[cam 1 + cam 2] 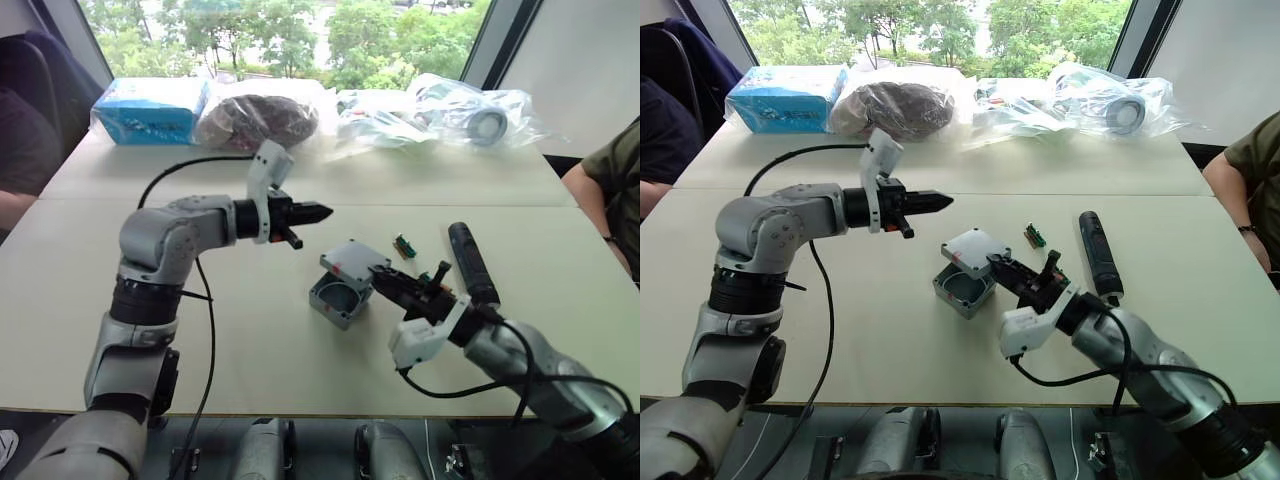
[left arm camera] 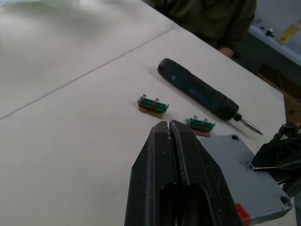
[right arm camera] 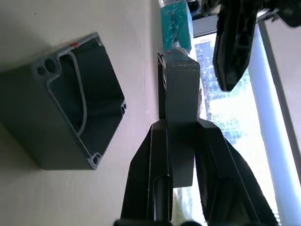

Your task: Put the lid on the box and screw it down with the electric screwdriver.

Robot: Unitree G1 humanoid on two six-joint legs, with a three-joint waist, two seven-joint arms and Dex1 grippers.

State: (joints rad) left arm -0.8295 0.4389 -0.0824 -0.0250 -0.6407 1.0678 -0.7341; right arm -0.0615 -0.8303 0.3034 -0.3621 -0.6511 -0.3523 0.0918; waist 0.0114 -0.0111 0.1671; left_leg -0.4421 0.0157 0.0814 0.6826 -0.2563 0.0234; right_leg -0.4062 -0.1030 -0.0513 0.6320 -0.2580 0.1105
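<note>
Pinching the small flat square grey lid (image 1: 353,260) by one edge, the right gripper (image 1: 380,274) is seen carrying it tilted just above and behind the open box. In the right wrist view the two black fingers (image 3: 153,162) are closed on the plate's rim, with the plate standing edge-on between them. The lid is judged to be light, rigid and smooth, so slipping or pivoting between the pads is the likely trouble; an edge grip near the middle of one side is considered sound, since the four corner screw holes are thereby left free.

The small grey square metal-looking box (image 1: 335,294) is found on the pale table (image 1: 250,330), open side up, a pale cord-like loop inside, with a little red mark on its wall. It is judged to be stiff but light enough to be pushed aside when the lid is pressed on, so a steadying hold on its side walls may be wanted.

The black cylindrical electric screwdriver (image 1: 473,263) is lying on the table to the right of the box, bit towards the robot, untouched. Its barrel is judged the place to be grasped. Two small green terminal pieces (image 2: 153,104) are lying between it and the box.

The left gripper (image 1: 318,212) is held above the table, left of the box, its jaws pressed together on nothing.
</note>
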